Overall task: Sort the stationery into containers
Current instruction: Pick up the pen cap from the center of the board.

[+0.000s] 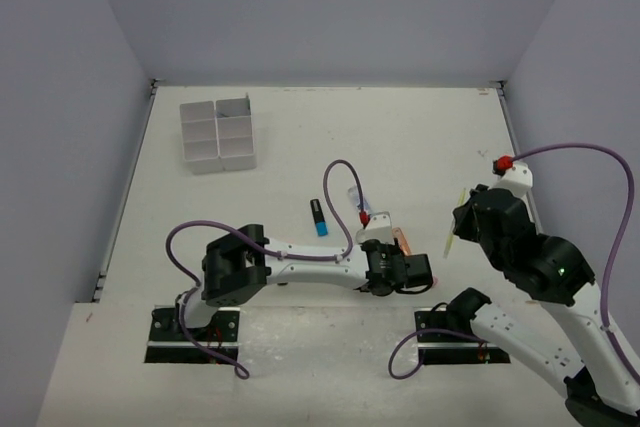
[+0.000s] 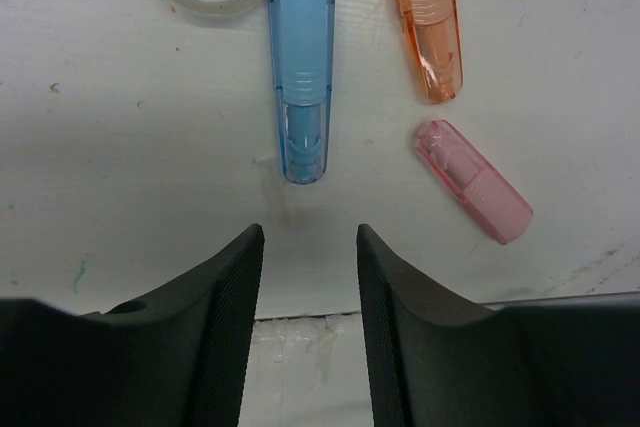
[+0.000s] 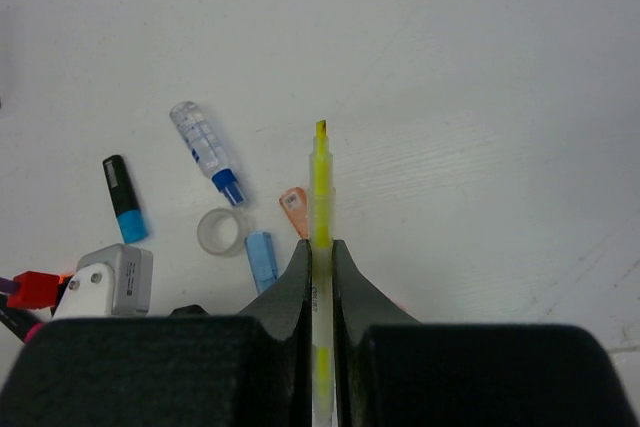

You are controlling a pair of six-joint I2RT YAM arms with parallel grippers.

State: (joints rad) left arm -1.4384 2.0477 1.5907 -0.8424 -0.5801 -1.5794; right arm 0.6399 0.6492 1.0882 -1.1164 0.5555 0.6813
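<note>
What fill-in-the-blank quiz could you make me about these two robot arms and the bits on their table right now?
1. The right gripper is shut on a thin pen whose colour is ____.
2. The white tray is divided into ____ compartments.
3. The left gripper stands open, and the clear cap lying just ahead of it is tinted ____.
4. The black highlighter has one end coloured ____.

Missing words: yellow; six; blue; blue.
</note>
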